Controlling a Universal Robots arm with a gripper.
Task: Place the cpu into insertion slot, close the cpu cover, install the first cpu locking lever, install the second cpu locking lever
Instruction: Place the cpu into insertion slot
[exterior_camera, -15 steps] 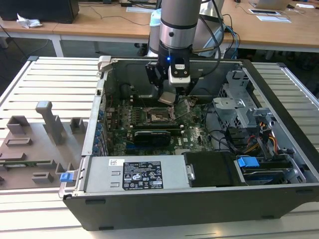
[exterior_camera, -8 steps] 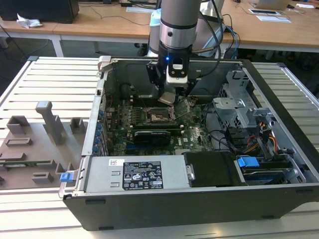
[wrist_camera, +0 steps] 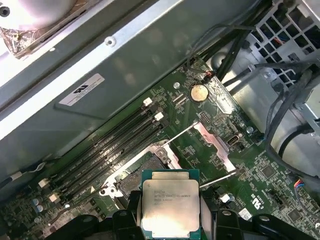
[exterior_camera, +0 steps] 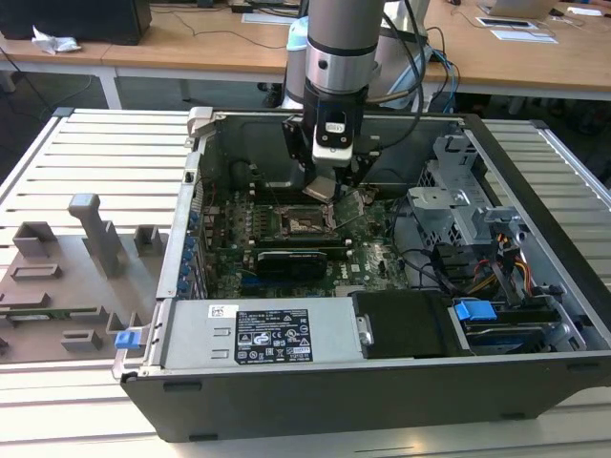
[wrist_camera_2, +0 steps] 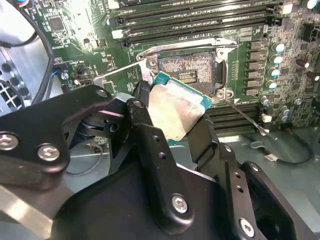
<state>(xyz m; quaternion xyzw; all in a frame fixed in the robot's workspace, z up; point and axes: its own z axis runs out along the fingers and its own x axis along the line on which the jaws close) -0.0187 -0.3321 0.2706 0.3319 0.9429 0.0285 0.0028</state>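
Your gripper [wrist_camera_2: 175, 120] is clamped on the cpu [wrist_camera_2: 172, 107], with a black finger [wrist_camera_2: 145, 107] on each of two opposite edges. It holds the chip in the air above one corner of the insertion slot [wrist_camera_2: 189, 67], and the chip is not seated. In the second wrist view the chip hangs tilted, with glare across its top. It is a small square with a silvery-grey metal lid on a thin green rim, and fine print shows in the first wrist view [wrist_camera: 171, 205]. The slot [wrist_camera: 135, 175] lies open, its brownish pin field bare inside a dark frame. The cpu cover [wrist_camera: 212, 142] is swung up beside it, and the thin locking levers [wrist_camera: 177, 132] stand free. The fingers hide the chip's sides, the picture edge cuts off its near side, and the chip covers part of the slot. In the exterior view, down in the computer case [exterior_camera: 363, 401], you can barely make out the chip under the gripper [exterior_camera: 325, 188]
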